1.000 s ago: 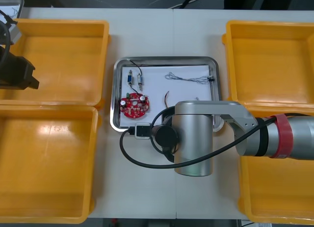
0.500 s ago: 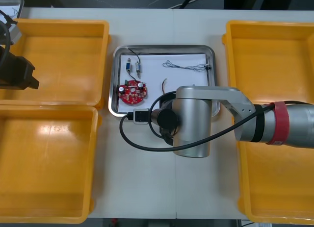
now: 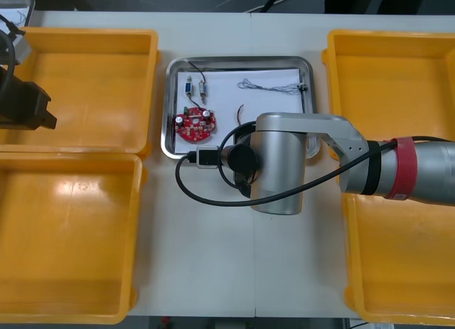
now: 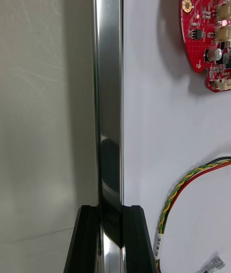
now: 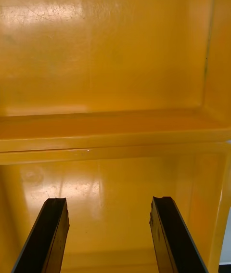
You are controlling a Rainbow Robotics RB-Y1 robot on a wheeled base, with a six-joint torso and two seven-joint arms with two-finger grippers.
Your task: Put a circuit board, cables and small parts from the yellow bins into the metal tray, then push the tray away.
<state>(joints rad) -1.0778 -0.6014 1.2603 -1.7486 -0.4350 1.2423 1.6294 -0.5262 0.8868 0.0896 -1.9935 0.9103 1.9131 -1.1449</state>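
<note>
The metal tray, white inside, lies between the bins. It holds a round red circuit board, a thin twisted cable, a black cable and two small metal parts. My right arm covers the tray's near edge. In the right wrist view my right gripper is shut on the tray's shiny rim, with the circuit board and a red and yellow cable lying inside. My left gripper hangs open over the far left bin, holding nothing.
Two yellow bins flank the tray on the left and two on the right. The left arm sits parked at the table's left edge. A black hose loops off the right wrist over bare table.
The tray has slid toward the table's far edge, and my right arm has moved with it, still gripping the near rim. The left arm has stayed put.
</note>
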